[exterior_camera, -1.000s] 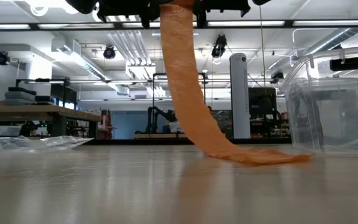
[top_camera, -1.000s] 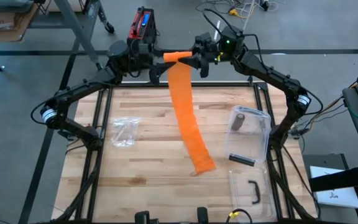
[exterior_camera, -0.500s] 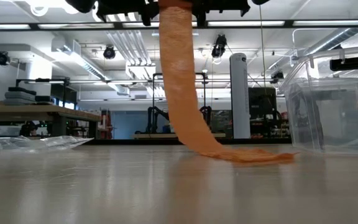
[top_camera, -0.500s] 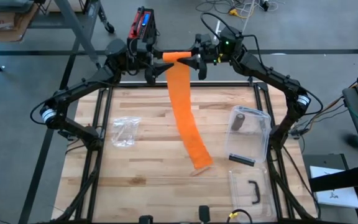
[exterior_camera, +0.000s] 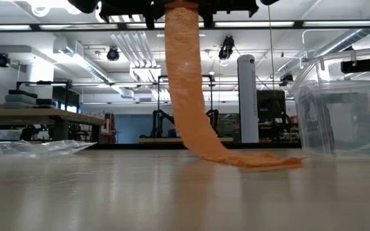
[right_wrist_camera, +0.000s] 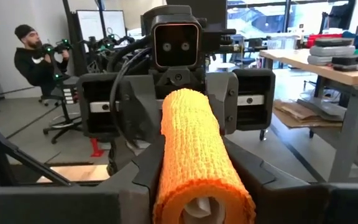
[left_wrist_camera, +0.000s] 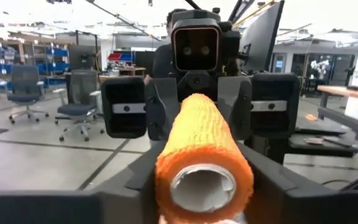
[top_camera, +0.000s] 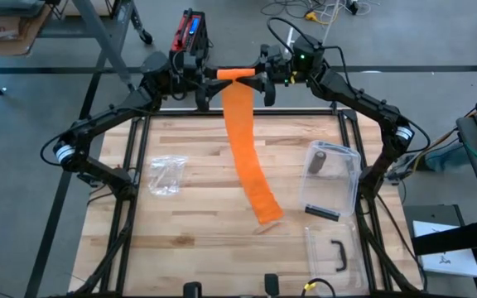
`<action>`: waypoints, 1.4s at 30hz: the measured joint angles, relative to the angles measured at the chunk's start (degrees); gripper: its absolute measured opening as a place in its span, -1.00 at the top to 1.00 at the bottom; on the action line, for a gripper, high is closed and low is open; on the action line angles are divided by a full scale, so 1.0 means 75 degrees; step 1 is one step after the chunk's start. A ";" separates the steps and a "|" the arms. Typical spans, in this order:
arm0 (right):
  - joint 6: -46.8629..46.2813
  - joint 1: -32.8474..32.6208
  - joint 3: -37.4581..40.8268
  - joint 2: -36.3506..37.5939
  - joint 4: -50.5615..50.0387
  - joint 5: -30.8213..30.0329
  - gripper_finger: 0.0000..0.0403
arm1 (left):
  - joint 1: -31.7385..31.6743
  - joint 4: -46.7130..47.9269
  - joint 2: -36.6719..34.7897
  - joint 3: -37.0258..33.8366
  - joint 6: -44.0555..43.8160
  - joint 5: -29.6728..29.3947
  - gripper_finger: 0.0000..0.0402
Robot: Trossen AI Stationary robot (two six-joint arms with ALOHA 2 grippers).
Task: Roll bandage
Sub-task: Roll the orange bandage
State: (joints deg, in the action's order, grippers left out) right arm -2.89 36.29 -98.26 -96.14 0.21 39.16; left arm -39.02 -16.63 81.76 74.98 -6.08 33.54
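An orange bandage roll (top_camera: pixel 235 74) is held level, high above the table's far edge, between my two grippers. My left gripper (top_camera: pixel 214 83) is shut on its left end and my right gripper (top_camera: pixel 259 80) is shut on its right end, the two facing each other. A long loose strip (exterior_camera: pixel 185 83) hangs down from the roll. The strip's lower end (top_camera: pixel 267 213) lies flat on the wooden table (top_camera: pixel 197 240). My left gripper pinches the roll's left end (left_wrist_camera: pixel 166 180) between its two fingers (left_wrist_camera: pixel 129 186). It comes in level from the table's left, fingers lying along the roll. The roll is lifted clear and level. My right gripper pinches the roll's right end (right_wrist_camera: pixel 166 199) between its two fingers (right_wrist_camera: pixel 129 186). It comes in level from the table's right, fingers lying along the roll. The strip hangs slack below.
A crumpled clear plastic bag (top_camera: pixel 166 174) lies at the table's left. A clear container (top_camera: pixel 331 178) with a dark cylinder in it stands at the right, with a black piece (top_camera: pixel 321 212) and a clear lid (top_camera: pixel 331 252) nearer. A person (right_wrist_camera: pixel 33 53) sits beyond the table.
The hanging strip has been drawn up a little. Its lower end has slid a short way along the table toward the far edge, while the roll has stayed in place between the grippers.
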 joint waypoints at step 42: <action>-0.4638 0.0009 0.0003 -0.0003 -0.0013 0.0424 -0.18 | 0.0038 -0.0119 0.0003 -0.0006 0.3970 -0.0204 0.63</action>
State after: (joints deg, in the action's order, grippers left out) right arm -37.68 36.36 -98.24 -96.16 0.11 42.34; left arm -38.74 -17.52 81.78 74.94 23.69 32.01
